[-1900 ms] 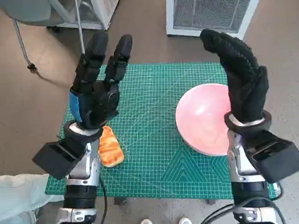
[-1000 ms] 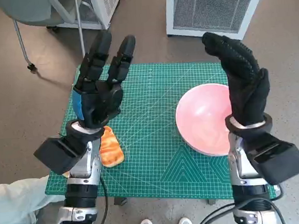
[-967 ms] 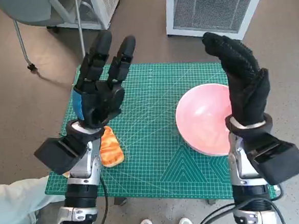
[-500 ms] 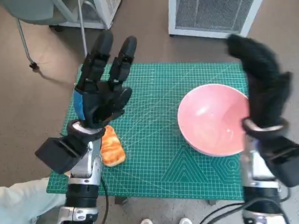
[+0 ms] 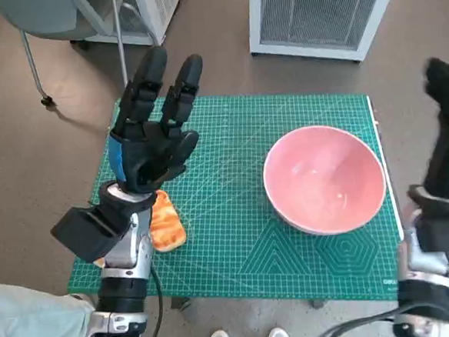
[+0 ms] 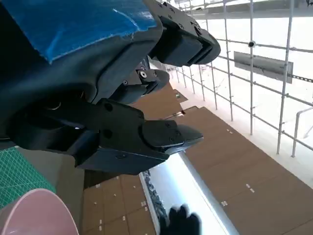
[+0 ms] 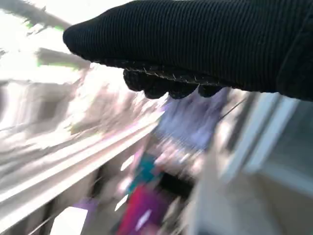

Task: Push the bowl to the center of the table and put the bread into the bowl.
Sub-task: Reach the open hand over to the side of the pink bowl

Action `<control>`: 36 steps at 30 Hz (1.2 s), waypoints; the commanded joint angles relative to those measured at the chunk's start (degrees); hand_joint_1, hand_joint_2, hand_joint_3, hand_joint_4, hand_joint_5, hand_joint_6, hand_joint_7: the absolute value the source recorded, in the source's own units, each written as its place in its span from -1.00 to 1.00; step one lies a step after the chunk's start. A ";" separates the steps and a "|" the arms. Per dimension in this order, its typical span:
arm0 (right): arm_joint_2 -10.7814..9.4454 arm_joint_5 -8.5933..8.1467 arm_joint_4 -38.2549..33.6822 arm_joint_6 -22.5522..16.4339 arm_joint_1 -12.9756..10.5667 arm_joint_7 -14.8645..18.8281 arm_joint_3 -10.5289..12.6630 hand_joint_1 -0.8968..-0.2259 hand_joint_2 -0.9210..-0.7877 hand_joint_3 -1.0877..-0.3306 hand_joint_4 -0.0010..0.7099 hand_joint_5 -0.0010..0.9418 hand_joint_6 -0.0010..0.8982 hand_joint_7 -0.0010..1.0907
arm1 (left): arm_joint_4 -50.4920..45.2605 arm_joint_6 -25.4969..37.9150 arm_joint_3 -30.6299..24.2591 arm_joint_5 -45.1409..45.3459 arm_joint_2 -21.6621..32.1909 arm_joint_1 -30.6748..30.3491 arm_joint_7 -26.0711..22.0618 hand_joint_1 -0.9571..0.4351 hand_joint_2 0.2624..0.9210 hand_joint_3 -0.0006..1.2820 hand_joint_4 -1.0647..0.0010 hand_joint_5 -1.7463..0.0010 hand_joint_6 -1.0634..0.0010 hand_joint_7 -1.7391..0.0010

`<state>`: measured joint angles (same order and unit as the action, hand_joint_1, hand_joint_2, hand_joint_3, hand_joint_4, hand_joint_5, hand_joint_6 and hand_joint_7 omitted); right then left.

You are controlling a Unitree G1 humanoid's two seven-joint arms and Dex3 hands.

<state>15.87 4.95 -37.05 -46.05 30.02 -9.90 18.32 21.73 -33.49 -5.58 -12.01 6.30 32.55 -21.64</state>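
Pink round smooth bowl (image 5: 325, 178) on gridded green mat (image 5: 237, 237), crusty bread (image 5: 165, 223), left hand (image 5: 149, 139) fingers spread.

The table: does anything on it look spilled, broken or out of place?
Nothing stands out. The pink bowl sits upright and empty toward the right side of the green mat; the bread lies intact near the left edge. Nothing is spilled.

Brown floor (image 5: 38, 143), white vented cabinet (image 5: 317, 11), grey chair (image 5: 44, 15).
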 commanded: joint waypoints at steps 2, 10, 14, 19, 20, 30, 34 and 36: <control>-0.83 -4.59 -8.20 0.38 -2.18 1.94 0.63 0.35 -1.00 -0.22 -0.23 -0.99 -1.00 0.21 | -0.68 0.05 -0.10 0.02 0.02 -0.76 0.56 0.43 1.00 -0.58 0.43 1.00 0.18 0.99; -4.41 -13.22 -20.11 -0.86 -0.56 8.62 2.54 0.39 -1.00 -0.31 -0.24 -1.00 -1.00 0.16 | -0.97 0.13 -0.30 0.11 0.62 -0.89 0.73 0.42 1.00 -0.57 0.41 0.99 0.18 0.99; -7.17 -17.46 -23.84 0.45 0.87 12.38 3.70 0.40 -1.00 -0.33 -0.26 -1.00 -0.99 0.15 | -1.25 0.16 -0.21 0.31 0.82 -1.02 0.87 0.42 1.00 -0.57 0.40 0.99 0.18 0.99; -10.63 -21.10 -25.23 3.10 2.51 15.50 4.57 0.35 -1.00 -0.36 -0.27 -0.99 -0.97 0.14 | -1.80 0.38 -0.12 0.59 1.10 -1.21 0.92 0.41 1.00 -0.57 0.40 0.99 0.18 0.99; -11.45 -21.50 -25.17 3.48 2.76 15.93 4.47 0.34 -1.00 -0.36 -0.27 -0.99 -0.96 0.13 | -1.92 0.44 -0.12 0.60 1.16 -1.26 0.87 0.41 1.00 -0.57 0.40 0.99 0.18 0.99; -14.78 -22.41 -27.59 6.14 6.71 19.55 3.40 0.28 -1.00 -0.41 -0.26 -0.99 -0.93 0.11 | -3.50 1.48 -0.37 0.45 2.40 -2.04 0.65 0.40 1.00 -0.57 0.41 1.00 0.17 0.99; -14.87 -22.41 -29.19 7.41 8.99 19.64 3.31 0.29 -1.00 -0.41 -0.27 -1.00 -0.88 0.06 | -4.32 2.01 -0.40 0.30 2.74 -2.60 0.83 0.39 1.00 -0.57 0.41 1.00 0.17 0.99; -15.09 -22.81 -29.81 8.01 10.14 19.91 3.52 0.29 -1.00 -0.41 -0.27 -1.00 -0.86 0.04 | -4.63 2.23 -0.47 0.17 2.87 -2.83 0.86 0.39 1.00 -0.57 0.41 1.00 0.17 0.99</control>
<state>1.25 -17.73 -65.24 -39.86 39.13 9.60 21.68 18.53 -31.89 -5.71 -11.52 8.77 30.75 -21.06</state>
